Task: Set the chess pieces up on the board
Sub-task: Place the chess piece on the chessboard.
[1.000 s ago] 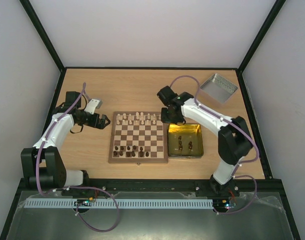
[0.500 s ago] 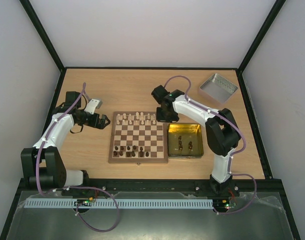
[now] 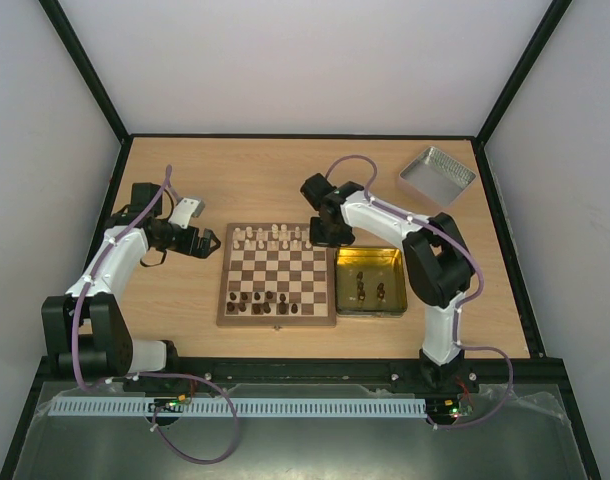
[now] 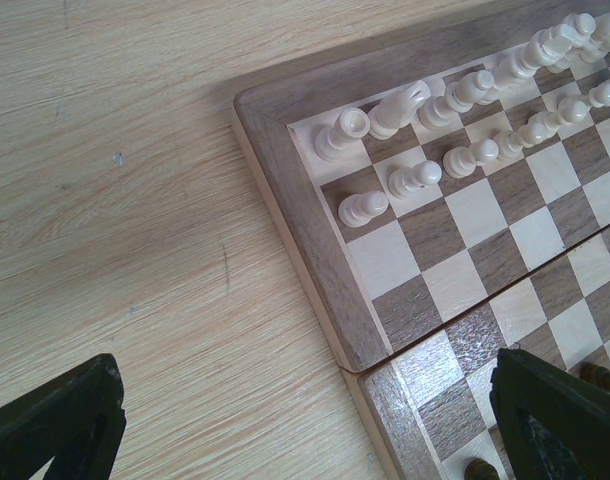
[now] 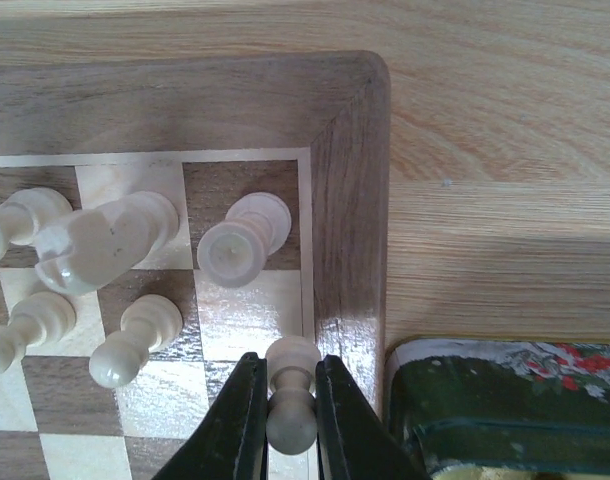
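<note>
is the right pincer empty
No, the right pincer is shut on a pale pawn by the right edge of the board.

The square wooden chessboard (image 3: 277, 275) is checkered dark brown and cream inside a brown wood border. Small turned cream pieces (image 3: 275, 236) line its 12 o'clock side and dark brown pieces (image 3: 260, 301) its 6 o'clock side. At 3 o'clock, the rectangular tin (image 3: 401, 285) is yellow inside, with a dark green outer wall printed in red and white. At 1 o'clock, the textured metal lid (image 3: 436, 176) is silver. The right gripper (image 5: 290, 370) has black fingers around a cream pawn (image 5: 291, 400).
</note>
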